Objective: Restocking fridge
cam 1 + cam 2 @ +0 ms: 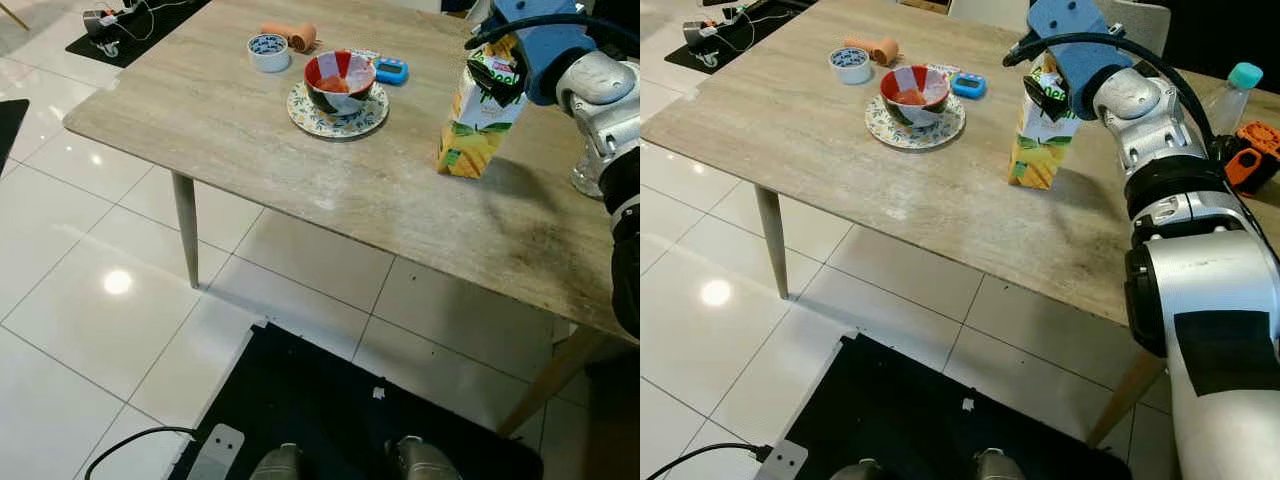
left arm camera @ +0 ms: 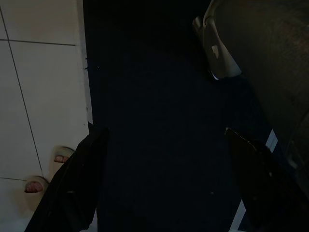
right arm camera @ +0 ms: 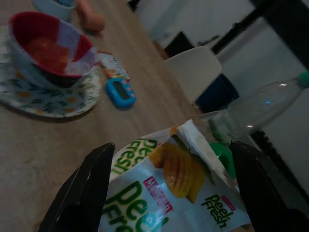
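A yellow and green juice carton [image 1: 1038,135] stands on the wooden table [image 1: 250,130], near its right part. My right gripper [image 1: 1045,85] is at the carton's folded top [image 3: 183,174]. Its two black fingers [image 3: 87,188] stand open on either side of the top, one on each flank. I cannot tell whether they touch it. My left gripper [image 2: 164,133] hangs open over a dark floor mat, with nothing between its fingers.
A red bowl [image 1: 340,80] sits on a patterned plate [image 1: 305,112], with a small white cup [image 1: 268,52], an orange object [image 1: 290,35] and a blue timer [image 1: 391,70] nearby. A plastic bottle [image 1: 1230,95] and an orange tool [image 1: 1252,150] stand right of the carton. A black mat [image 1: 330,400] lies at my feet.
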